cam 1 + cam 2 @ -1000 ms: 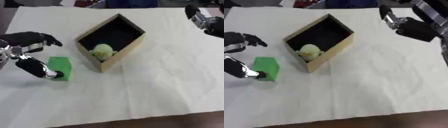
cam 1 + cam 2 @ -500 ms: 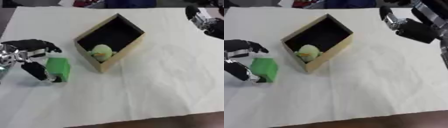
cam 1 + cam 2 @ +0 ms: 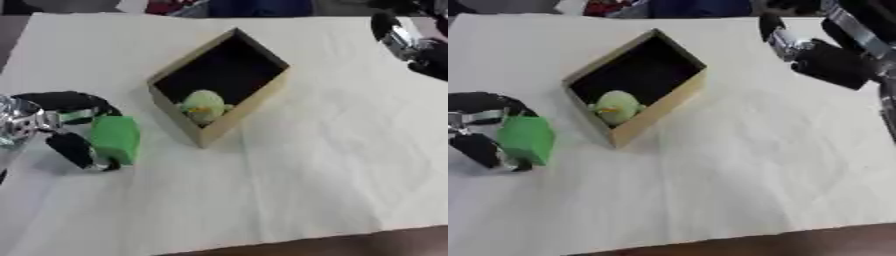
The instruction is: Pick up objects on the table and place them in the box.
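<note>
Left hand (image 3: pixel 74 127) is closed around the green block (image 3: pixel 115 139), fingers curled over its top edge and thumb against its lower left side; the block sits just left of the box (image 3: pixel 254 102), on the white-covered worktop (image 3: pixel 332 165), whether lifted or resting I cannot tell. The carry therefore runs rightward and slightly up-frame from the hand into the box's dark opening, where a pale green rounded object (image 3: pixel 204 106) already occupies the near corner. Block is plain bright green, squarish, long axis roughly upright in view; right hand (image 3: pixel 820 52) hangs well beyond the box's far right side, finger state not discernible.
</note>
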